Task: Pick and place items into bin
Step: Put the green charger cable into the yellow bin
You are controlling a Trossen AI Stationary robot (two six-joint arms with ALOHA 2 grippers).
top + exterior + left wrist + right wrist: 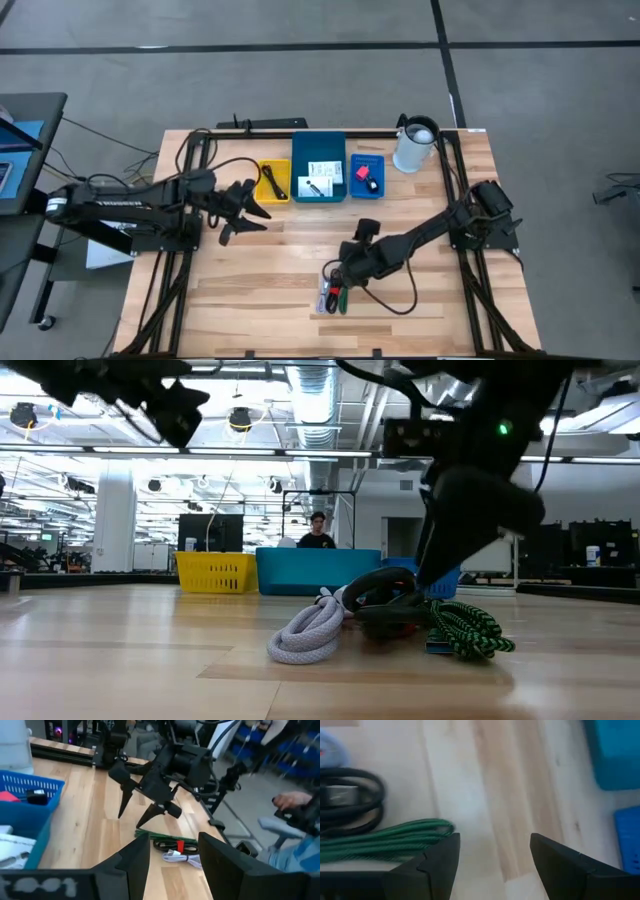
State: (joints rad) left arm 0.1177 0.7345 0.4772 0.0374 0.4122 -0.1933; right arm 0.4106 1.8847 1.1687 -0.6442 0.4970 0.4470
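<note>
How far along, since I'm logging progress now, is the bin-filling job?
Done: a black cable lies in the yellow bin, white cards in the teal bin, and a pink-red piece in the small blue bin.
In hand: nothing. The right gripper hangs open over the cable pile. The left gripper waits open.
Left: that cable pile.

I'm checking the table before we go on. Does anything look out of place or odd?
Nothing looks damaged or spilled. A loose pile of coiled cables, white, black and green, lies on the table in front of the bins, under the open right gripper. The open left gripper hangs empty near the yellow bin.
</note>
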